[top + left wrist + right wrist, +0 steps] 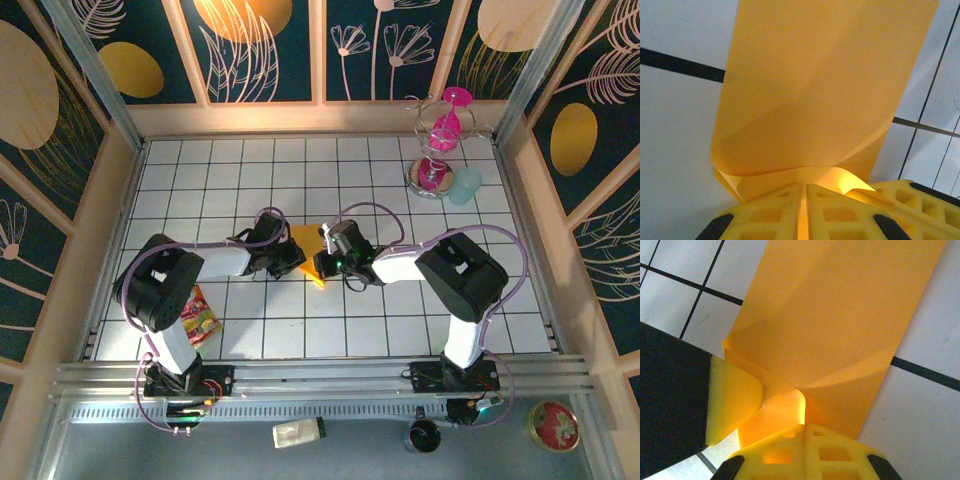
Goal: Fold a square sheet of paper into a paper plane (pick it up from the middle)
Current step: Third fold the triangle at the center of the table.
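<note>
Centrally, paper (303,240) on white-tiled table (400,190); floral walls (270,50).

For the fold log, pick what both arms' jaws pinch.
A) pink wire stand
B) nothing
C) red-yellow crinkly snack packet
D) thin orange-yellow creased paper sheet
D: both wrist views show the yellow jaws shut on the edge of the thin orange-yellow creased paper sheet, which curls up between them.
</note>
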